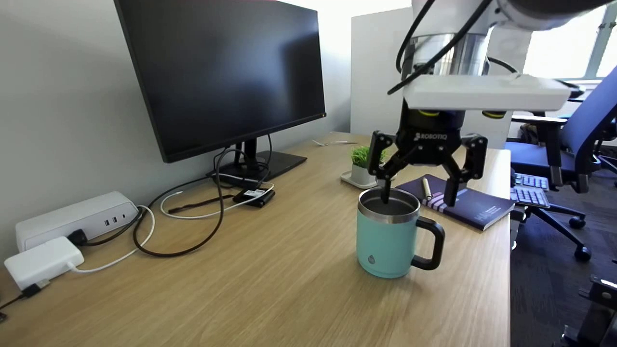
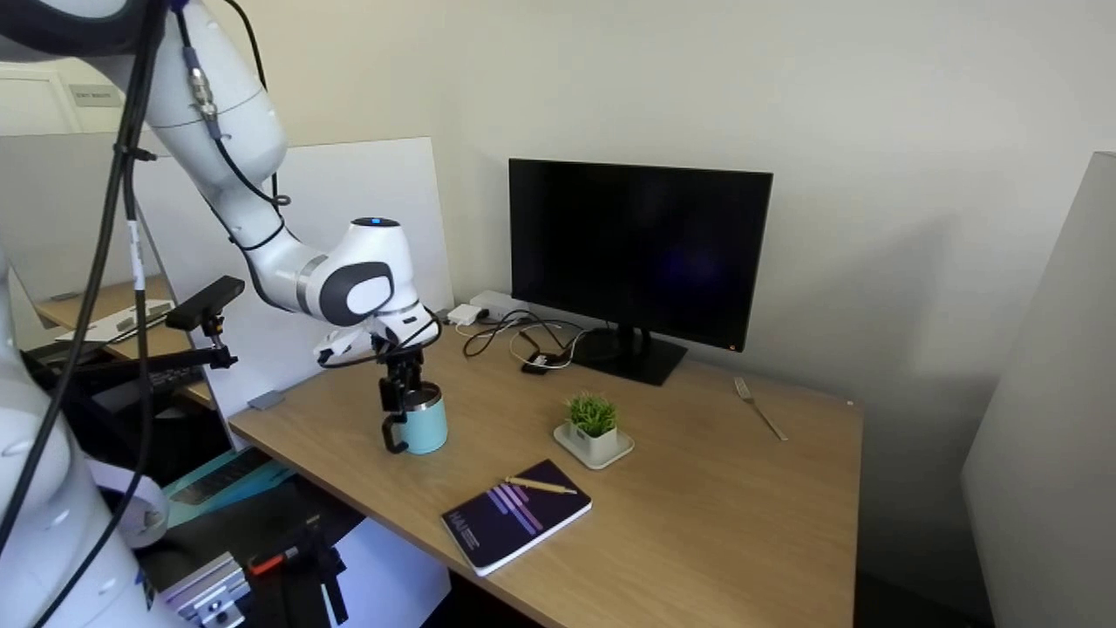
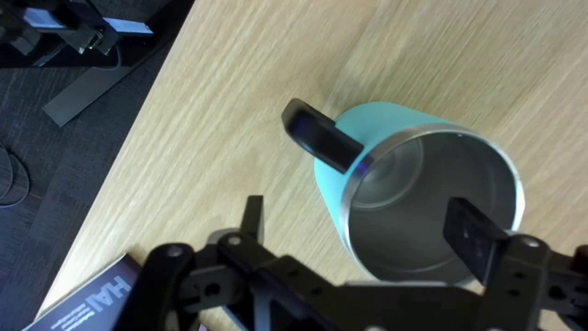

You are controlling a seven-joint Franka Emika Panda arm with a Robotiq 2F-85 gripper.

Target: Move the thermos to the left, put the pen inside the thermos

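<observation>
Thermos (image 2: 425, 427) (just the one) stands upright on the table (image 2: 741, 523), toward its left end in an exterior view, so I'd guess the move-left bit is done or close. Gripper (image 1: 418, 198) is spread wide with nothing held, one finger (image 3: 471, 236) at the thermos's mouth, can't tell if it's over or slightly inside. What's left imo is dropping in the one pen (image 2: 540, 485), lying on the one notebook (image 2: 501, 542); beyond that I count one potted plant (image 2: 592, 417), one fork (image 2: 764, 416), one monitor (image 2: 641, 253).

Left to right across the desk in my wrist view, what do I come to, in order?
Dark notebook, black mug handle, teal thermos. The pincer overlaps both the notebook and the thermos, so its place in the order is unclear.
</observation>
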